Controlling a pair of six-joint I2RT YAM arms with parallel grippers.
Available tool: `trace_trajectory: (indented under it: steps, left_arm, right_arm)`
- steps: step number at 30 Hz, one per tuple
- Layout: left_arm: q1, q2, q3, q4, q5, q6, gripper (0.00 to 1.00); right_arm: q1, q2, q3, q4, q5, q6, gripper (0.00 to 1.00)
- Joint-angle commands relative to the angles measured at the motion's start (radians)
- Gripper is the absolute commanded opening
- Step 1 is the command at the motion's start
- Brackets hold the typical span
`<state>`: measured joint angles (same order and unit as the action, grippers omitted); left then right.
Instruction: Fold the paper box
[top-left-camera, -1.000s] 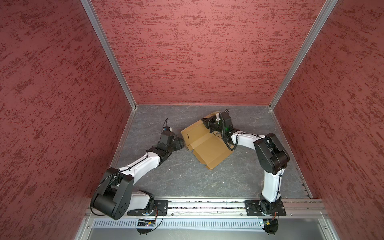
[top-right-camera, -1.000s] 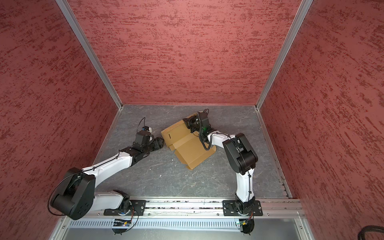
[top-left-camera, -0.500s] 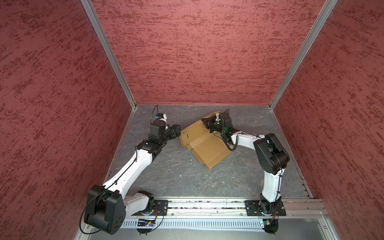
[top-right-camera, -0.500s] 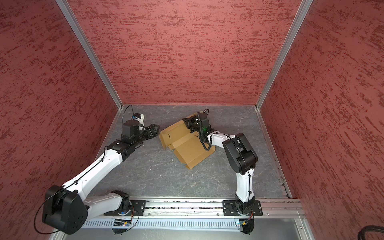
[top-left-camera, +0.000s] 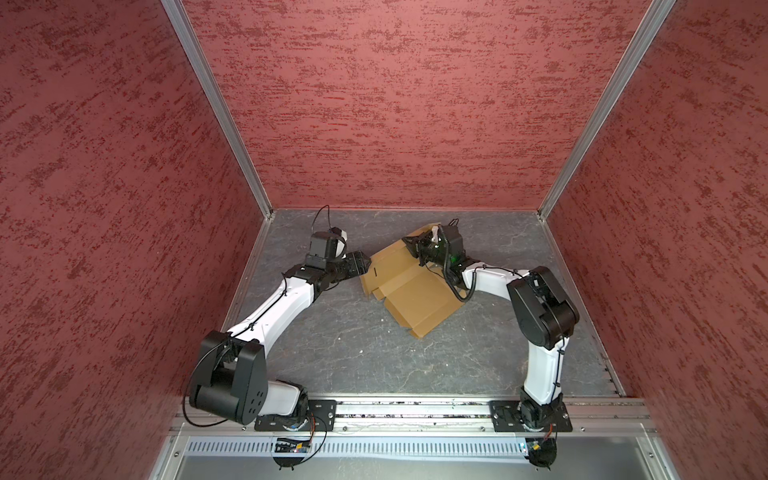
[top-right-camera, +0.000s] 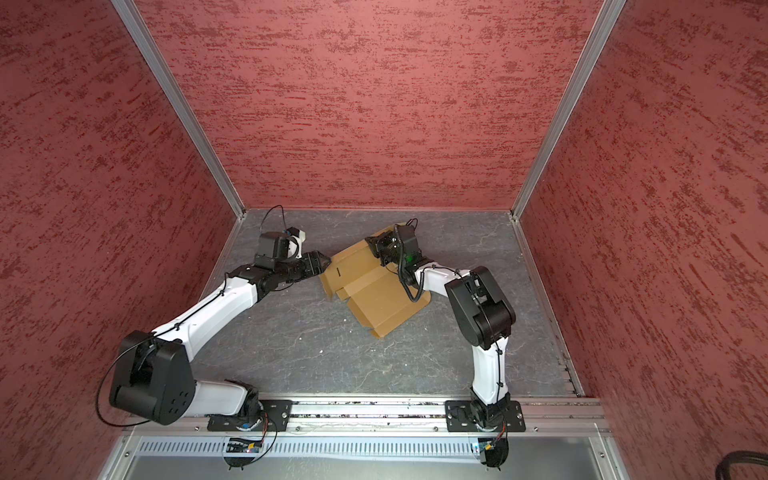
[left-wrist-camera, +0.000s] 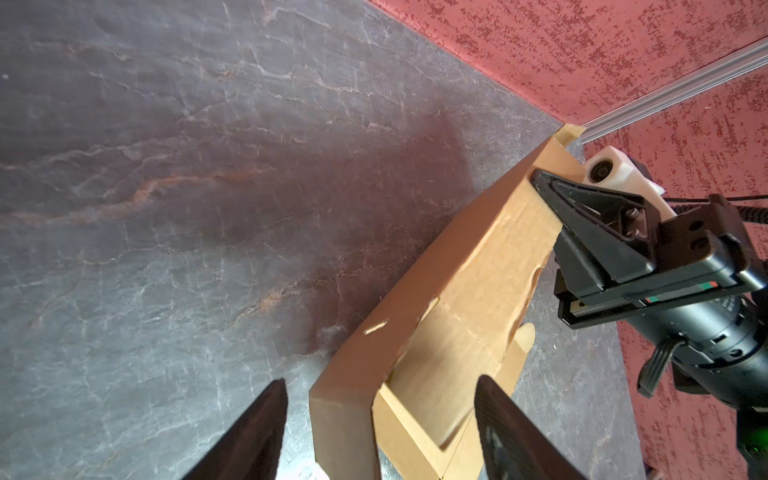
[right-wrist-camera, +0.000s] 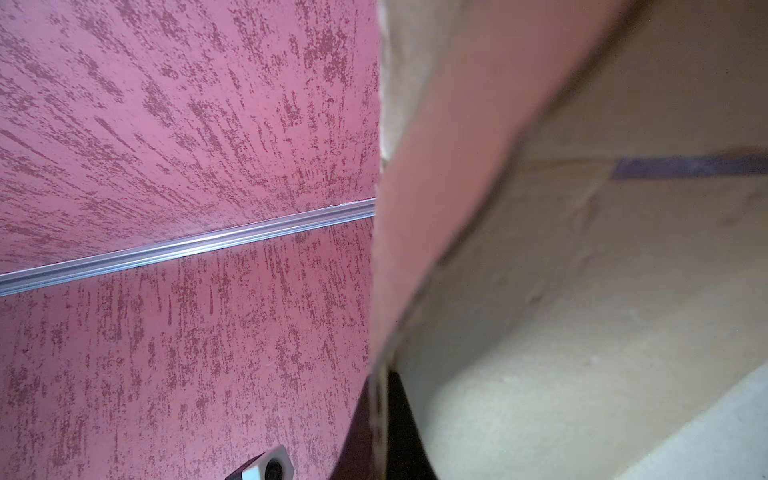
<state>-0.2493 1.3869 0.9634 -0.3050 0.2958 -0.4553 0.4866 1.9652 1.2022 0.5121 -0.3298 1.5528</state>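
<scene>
The left fingers (left-wrist-camera: 259, 432) stand wide apart and grip nothing. A raised corner of the paper box (left-wrist-camera: 469, 299) sits in the gap between them. Bare surface shows between one finger and the cardboard; whether the other finger touches the box I cannot tell. In both top views these fingers (top-left-camera: 362, 262) (top-right-camera: 322, 262) reach the box's left end, well above the surface.

The right fingers (left-wrist-camera: 582, 199) are closed tight on the box's upstanding far wall, pinching its top edge near the far corner. In the right wrist view the thin cardboard edge runs down between the two dark fingers (right-wrist-camera: 399, 432), and the blurred inside of the box (right-wrist-camera: 582, 291) fills most of the rest.

The paper box (top-left-camera: 411, 295) (top-right-camera: 374, 295) is held up at its far side over the grey, stone-patterned surface (top-left-camera: 374, 357), toward the far middle, between the two arms. It is only partly folded. The far-left part has its walls standing, while a broad flat panel with small tabs along its edges spreads toward the near right.

The left arm (top-left-camera: 282, 303), white with black joints, stretches from the near-left base. The right arm (top-left-camera: 540, 307) rises from the near-right base and bends sharply at the elbow toward the box. Both bases sit on a metal rail (top-left-camera: 415, 409) along the near edge. Red textured walls (top-left-camera: 395, 104) close in the surface on three sides.
</scene>
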Motion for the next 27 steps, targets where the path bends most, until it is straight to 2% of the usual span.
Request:
trace_trajectory:
  steps: [1,10,17,27]
  left_arm:
    - [0.018,-0.019,0.01,-0.042,0.03,0.016,0.7]
    - [0.017,0.061,0.036,-0.034,0.048,0.029,0.68]
    - [-0.009,0.129,0.077,-0.039,0.016,0.038,0.66]
    - [-0.027,0.149,0.067,0.024,0.008,0.005,0.65]
  right_arm:
    - [-0.002,-0.038,-0.009,0.022,0.01,0.028,0.06]
    - [-0.002,-0.028,0.003,0.018,0.008,0.028,0.06]
    - [-0.002,-0.02,0.002,0.026,0.008,0.034,0.06]
    - [-0.001,-0.015,-0.001,0.039,0.008,0.041,0.06]
